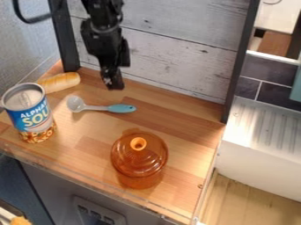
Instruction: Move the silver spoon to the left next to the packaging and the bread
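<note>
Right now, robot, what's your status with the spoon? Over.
Gripper near back wall, not holding the spoon. Spoon flat on counter, scoop end toward bread and can. Nothing on top; orange pot nearer the camera.

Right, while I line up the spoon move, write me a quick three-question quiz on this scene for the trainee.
1. Fill in the missing word: the see-through container with a lid is ____ in colour.
2. True or false: the bowl end of the spoon is nearer to the soup can than its blue handle is.
3. Which of these lies just beyond the soup can, as the camera sees it?
a) the spoon
b) the bread
c) the container

Key: 1. orange; 2. true; 3. b
</note>
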Tool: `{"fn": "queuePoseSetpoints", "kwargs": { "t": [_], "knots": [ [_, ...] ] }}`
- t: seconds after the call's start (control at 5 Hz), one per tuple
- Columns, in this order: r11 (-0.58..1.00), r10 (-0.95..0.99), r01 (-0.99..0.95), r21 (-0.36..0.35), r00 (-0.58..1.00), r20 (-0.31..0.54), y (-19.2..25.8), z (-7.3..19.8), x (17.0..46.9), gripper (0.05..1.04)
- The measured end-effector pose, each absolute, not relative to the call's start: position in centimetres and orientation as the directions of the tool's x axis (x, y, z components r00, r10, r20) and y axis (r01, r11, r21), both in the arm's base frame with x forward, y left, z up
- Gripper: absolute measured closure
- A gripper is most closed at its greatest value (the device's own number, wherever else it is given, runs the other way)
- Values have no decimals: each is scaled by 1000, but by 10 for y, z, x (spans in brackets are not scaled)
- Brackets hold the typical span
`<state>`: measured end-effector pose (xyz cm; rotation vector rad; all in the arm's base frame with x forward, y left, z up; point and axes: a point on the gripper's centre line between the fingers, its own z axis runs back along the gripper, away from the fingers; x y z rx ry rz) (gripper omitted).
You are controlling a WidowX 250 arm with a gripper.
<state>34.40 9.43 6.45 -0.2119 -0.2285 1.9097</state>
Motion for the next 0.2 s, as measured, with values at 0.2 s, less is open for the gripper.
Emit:
{"fn": "queuePoseSetpoints", "kwargs": {
  "t": [0.2],
  "knots": [
    [-335, 940, -904, -266, -338, -37, 93, 67, 344, 83]
  ]
}}
